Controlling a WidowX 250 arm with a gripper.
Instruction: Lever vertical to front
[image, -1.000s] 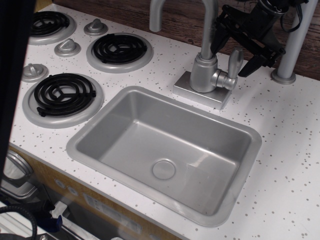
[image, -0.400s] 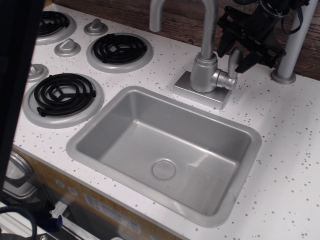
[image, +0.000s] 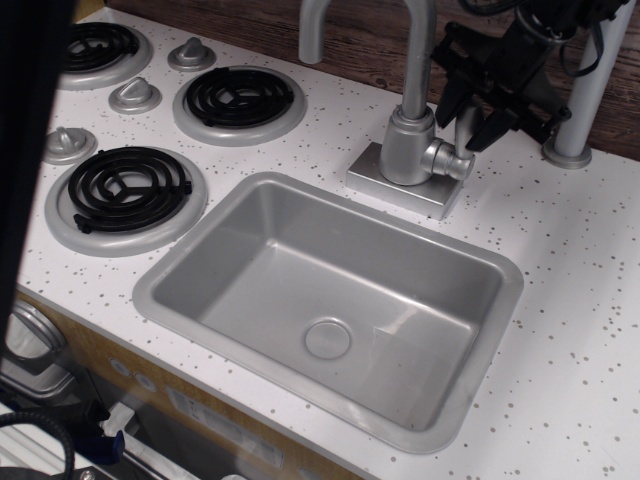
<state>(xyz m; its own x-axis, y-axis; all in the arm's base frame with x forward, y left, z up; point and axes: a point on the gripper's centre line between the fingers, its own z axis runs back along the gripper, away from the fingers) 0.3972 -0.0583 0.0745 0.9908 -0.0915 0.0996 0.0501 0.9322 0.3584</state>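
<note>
The lever is a small silver paddle on a short stub on the right side of the faucet body. It stands upright. My black gripper comes down from the upper right. Its two fingers sit close to the paddle, one on each side, but it is not yet shut on the lever. The fingers hide the top of the paddle.
The tall curved spout rises just left of the gripper. A grey post stands close on its right. The grey sink lies in front. Stove burners and knobs are at left. A dark blurred shape covers the left edge.
The gripper has barely moved, and its fingers have closed from wide apart to near the paddle. The lever still stands upright.
</note>
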